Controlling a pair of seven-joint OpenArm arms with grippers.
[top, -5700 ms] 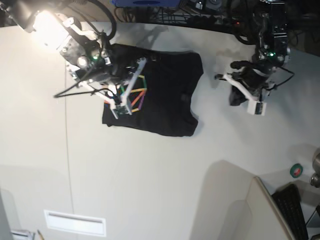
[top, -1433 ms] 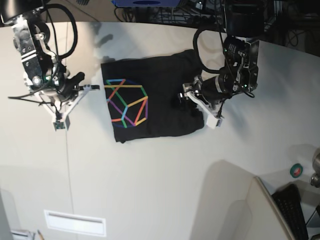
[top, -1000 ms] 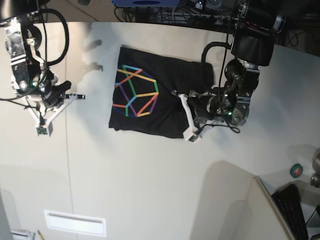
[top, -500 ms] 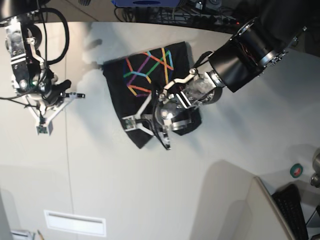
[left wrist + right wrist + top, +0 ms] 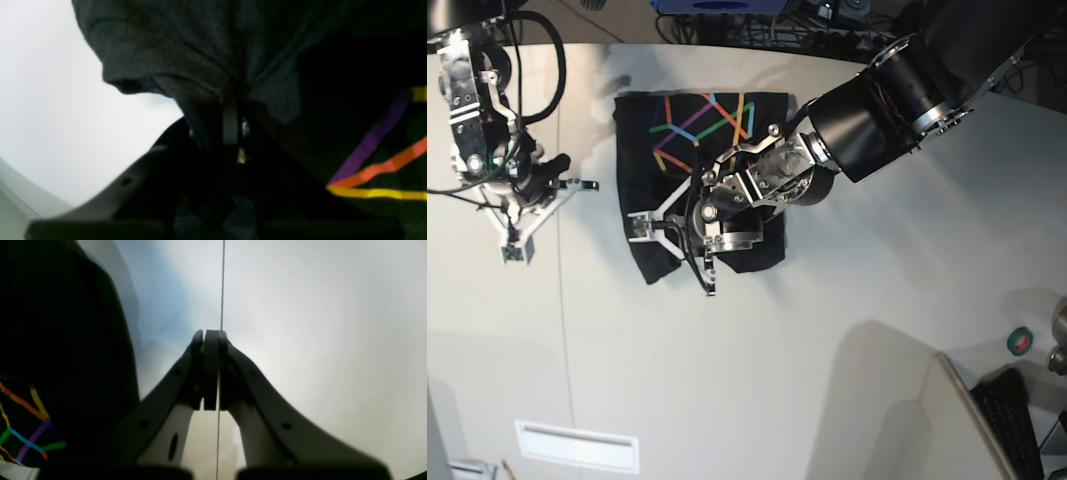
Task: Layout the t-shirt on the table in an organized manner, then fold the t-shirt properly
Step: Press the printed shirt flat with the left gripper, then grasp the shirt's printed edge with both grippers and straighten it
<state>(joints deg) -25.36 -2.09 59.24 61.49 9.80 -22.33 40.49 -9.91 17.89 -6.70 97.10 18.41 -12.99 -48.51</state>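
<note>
The t-shirt point(image 5: 689, 180) lies folded into a compact block on the far middle of the desk point(image 5: 827, 330), its rainbow print facing up near the far edge. Its near half is rumpled and partly hidden under the left arm. As it lies, its long axis seems to run from the far edge toward the camera, though which end is the collar cannot be told.

The left claw point(image 5: 230, 123) is clamped on a fold of the black cloth, which drapes over its tips in the wrist view. The right claw point(image 5: 210, 370) is closed on nothing and hangs over bare desk beside the shirt's edge, along the seam line point(image 5: 223, 283).

This looks like the folding step, already under way. The next move probably calls for letting go of the pinched cloth and going on with the fold, perhaps with the right claw taking an opposite edge.
</note>
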